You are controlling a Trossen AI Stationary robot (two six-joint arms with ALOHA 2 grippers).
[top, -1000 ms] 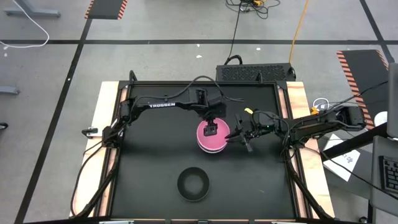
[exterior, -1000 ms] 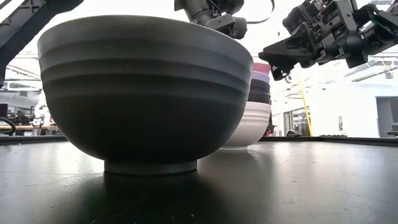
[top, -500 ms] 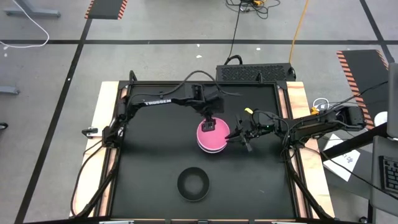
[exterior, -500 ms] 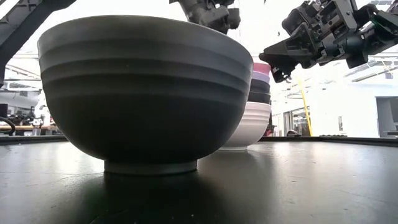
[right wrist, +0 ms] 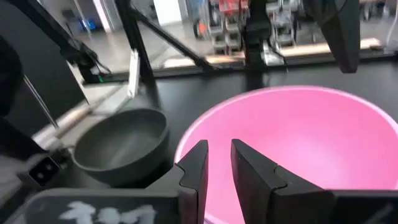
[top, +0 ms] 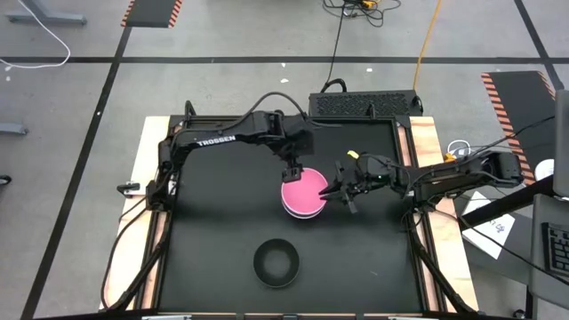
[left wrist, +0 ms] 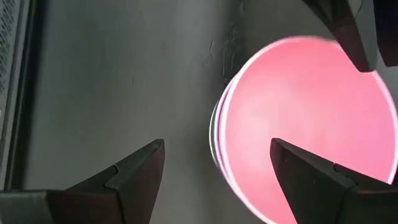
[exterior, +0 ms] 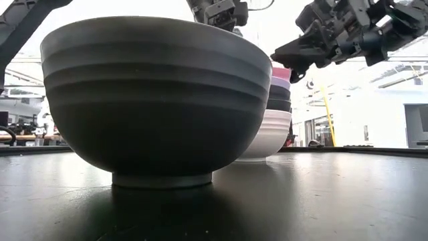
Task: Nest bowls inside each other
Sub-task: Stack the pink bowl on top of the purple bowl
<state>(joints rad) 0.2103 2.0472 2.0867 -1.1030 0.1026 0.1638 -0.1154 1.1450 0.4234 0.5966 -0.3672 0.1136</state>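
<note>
A stack of nested bowls stands mid-table, the pink bowl on top. The low view shows the white bowl at the bottom on the table, then a black one, the lavender bowl and the pink rim. A single black bowl stands upright nearer the table's near edge. My left gripper hovers open above the stack's far-left rim. My right gripper hangs just right of the stack, its fingers only a narrow gap apart, touching nothing.
The black mat has free room left of the stack and around the lone black bowl. A raised frame borders the mat. Both arms reach in over the far half and meet close together above the stack.
My left gripper has drawn back from over the middle of the pink bowl toward the table's far edge and has risen, staying open. My right gripper has lifted a little beside the stack. The bowls have stayed where they were.
</note>
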